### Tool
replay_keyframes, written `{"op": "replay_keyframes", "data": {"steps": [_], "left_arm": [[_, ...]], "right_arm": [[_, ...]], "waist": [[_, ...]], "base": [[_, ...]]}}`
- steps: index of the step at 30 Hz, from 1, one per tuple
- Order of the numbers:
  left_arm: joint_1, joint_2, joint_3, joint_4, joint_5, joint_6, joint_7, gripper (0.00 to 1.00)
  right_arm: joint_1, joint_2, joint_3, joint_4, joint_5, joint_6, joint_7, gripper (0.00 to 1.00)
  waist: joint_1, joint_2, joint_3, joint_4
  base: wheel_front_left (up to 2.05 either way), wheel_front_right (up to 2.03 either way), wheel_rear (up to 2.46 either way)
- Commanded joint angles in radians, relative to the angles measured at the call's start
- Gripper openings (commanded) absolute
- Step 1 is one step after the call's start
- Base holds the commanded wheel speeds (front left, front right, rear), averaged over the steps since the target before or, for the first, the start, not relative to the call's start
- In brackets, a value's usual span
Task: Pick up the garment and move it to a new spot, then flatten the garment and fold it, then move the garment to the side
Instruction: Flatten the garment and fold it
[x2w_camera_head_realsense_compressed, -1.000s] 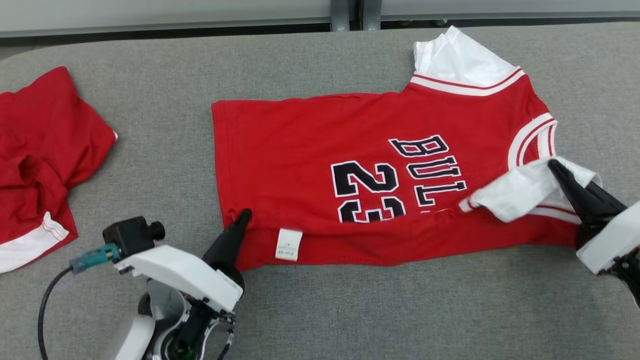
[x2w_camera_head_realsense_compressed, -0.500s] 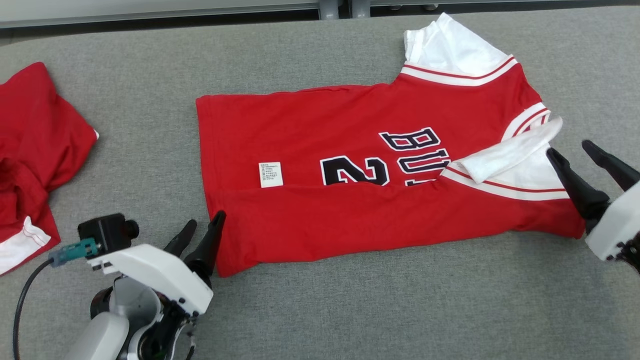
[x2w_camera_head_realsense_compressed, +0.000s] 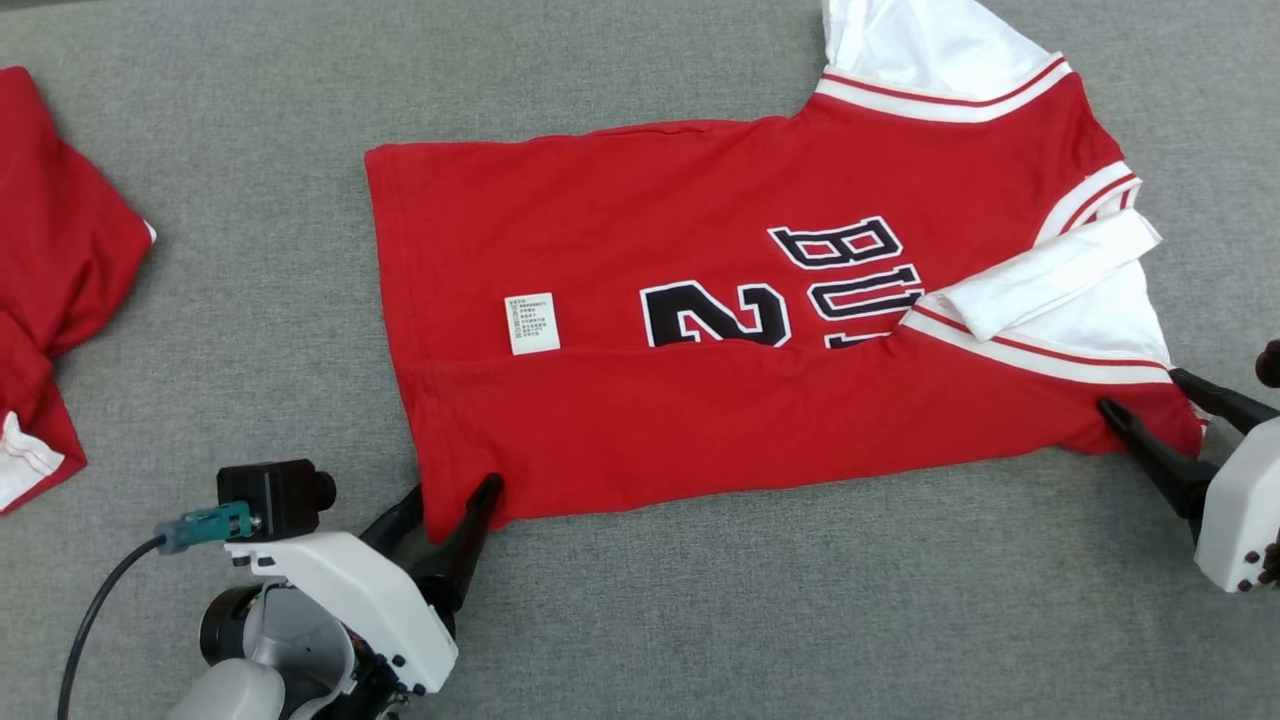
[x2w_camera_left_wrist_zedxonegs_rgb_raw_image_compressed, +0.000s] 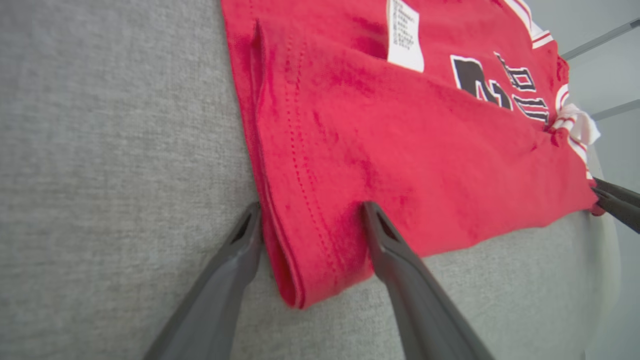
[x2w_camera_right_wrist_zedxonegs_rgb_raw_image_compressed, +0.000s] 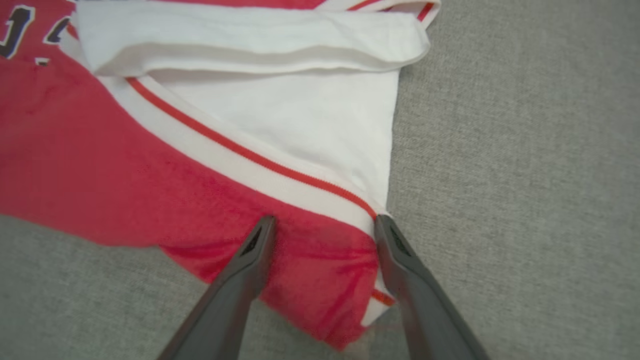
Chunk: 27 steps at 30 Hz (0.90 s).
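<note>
Garment (x2w_camera_head_realsense_compressed: 700, 330): a red jersey, folded once lengthwise, lying mid-surface (x2w_camera_head_realsense_compressed: 700, 620) with its hem toward the left edge and a white sleeve (x2w_camera_head_realsense_compressed: 1050, 285) turned over its chest. I have the left tool (x2w_camera_head_realsense_compressed: 452, 487) spread wide astride the near hem corner and the right tool (x2w_camera_head_realsense_compressed: 1142, 392) spread astride the near shoulder corner; neither grasps anything. For the next fold I judge both should clench together, catching every layer, then lift level so the near edge stays taut. A second ago both were clenched, carrying that edge over; half a second ago they stood released just off the cloth.
</note>
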Motion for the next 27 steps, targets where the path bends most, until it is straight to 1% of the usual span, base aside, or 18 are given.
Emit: {"op": "replay_keyframes", "data": {"steps": [1,2,3,4,5,6,7,9,12,16,17,18,21,22,23,24,25,27], "left_arm": [[0.02,-0.013,-0.054,0.055,-0.007,-0.01,0.058,0.47],[0.018,-0.02,-0.064,0.068,-0.011,-0.018,0.063,0.1],[0.014,-0.026,-0.073,0.08,-0.018,-0.03,0.072,0.0],[0.008,-0.028,-0.084,0.09,-0.022,-0.044,0.083,0.0],[0.005,-0.038,-0.084,0.098,-0.031,-0.054,0.078,0.0],[0.0,-0.044,-0.083,0.104,-0.037,-0.064,0.078,0.0],[-0.009,-0.041,-0.078,0.112,-0.043,-0.072,0.08,0.0],[-0.017,-0.036,-0.065,0.122,-0.057,-0.086,0.075,0.0],[-0.014,-0.017,-0.044,0.114,-0.074,-0.105,0.075,0.0],[0.022,0.06,-0.031,0.048,-0.066,-0.116,0.095,0.0],[0.035,0.077,-0.027,0.02,-0.068,-0.112,0.102,0.0],[0.069,0.109,-0.015,-0.04,-0.083,-0.102,0.116,0.0],[0.12,0.164,-0.015,-0.116,-0.084,-0.084,0.148,0.0],[0.136,0.166,-0.016,-0.134,-0.087,-0.076,0.152,0.0],[0.145,0.163,-0.017,-0.147,-0.094,-0.07,0.154,0.33],[0.15,0.171,-0.023,-0.152,-0.081,-0.065,0.155,1.0],[0.151,0.172,-0.028,-0.153,-0.072,-0.062,0.153,1.0],[0.151,0.153,-0.031,-0.147,-0.058,-0.052,0.134,1.0]], "right_arm": [[-0.013,0.004,-0.002,0.012,-0.014,0.0,0.017,1.0],[-0.014,0.014,0.001,0.021,-0.014,0.0,0.03,1.0],[-0.014,0.019,0.006,0.027,-0.012,0.0,0.046,1.0],[-0.015,0.022,0.009,0.033,-0.009,0.0,0.058,1.0],[-0.014,0.024,0.015,0.037,-0.001,0.0,0.071,0.93],[-0.011,0.021,0.024,0.038,0.008,0.0,0.078,0.42],[-0.008,0.013,0.025,0.039,0.016,0.0,0.08,0.0],[0.005,-0.001,0.032,0.039,0.049,0.0,0.091,0.0],[0.023,-0.04,0.029,0.032,0.088,0.0,0.1,0.0],[0.053,-0.109,0.032,-0.026,0.142,0.0,0.128,0.0],[0.064,-0.126,0.028,-0.039,0.153,0.0,0.137,0.0],[0.092,-0.162,0.025,-0.06,0.167,0.0,0.154,0.0],[0.122,-0.189,0.011,-0.083,0.192,0.0,0.169,0.0],[0.129,-0.19,0.004,-0.084,0.196,0.0,0.169,0.0],[0.136,-0.186,-0.001,-0.084,0.196,0.0,0.163,0.07],[0.141,-0.179,0.001,-0.086,0.192,0.0,0.156,0.47],[0.144,-0.171,0.003,-0.084,0.186,0.0,0.151,1.0],[0.141,-0.159,0.004,-0.08,0.165,0.0,0.134,1.0]], "waist": [[0.0,-0.0001,0.015,0.015],[0.0,-0.0001,0.017,0.019],[0.0,-0.0001,0.018,0.021],[0.0,-0.0001,0.017,0.024],[0.0,-0.0001,0.015,0.026],[0.0,-0.0001,0.011,0.029],[0.0,-0.0001,0.005,0.031],[0.0,-0.0001,-0.008,0.033],[0.0,-0.0001,-0.035,0.032],[0.0,-0.0001,-0.077,0.017],[0.0,-0.0001,-0.085,0.013],[0.0,-0.0001,-0.094,0.007],[0.0,-0.0001,-0.087,0.001],[0.0,-0.0001,-0.079,0.0],[0.0,-0.0001,-0.07,0.0],[0.0,-0.0001,-0.06,0.0],[0.0,-0.0001,-0.051,0.0],[0.0,-0.0001,-0.037,-0.003]], "base": [[0.0,0.0,0.0],[0.0,0.0,0.0],[0.0,0.0,0.0],[0.0,0.0,0.0],[0.0,0.0,0.0],[0.0,0.0,0.0],[0.0,0.0,0.0],[0.0,0.0,0.0],[0.0,0.0,0.0],[0.0,0.0,0.0],[0.0,0.0,0.0],[0.0,0.0,0.0],[0.0,0.0,0.0],[0.0,0.0,0.0],[0.0,0.0,0.0],[0.0,0.0,0.0],[0.0,0.0,0.0],[0.0,0.0,0.0]]}}
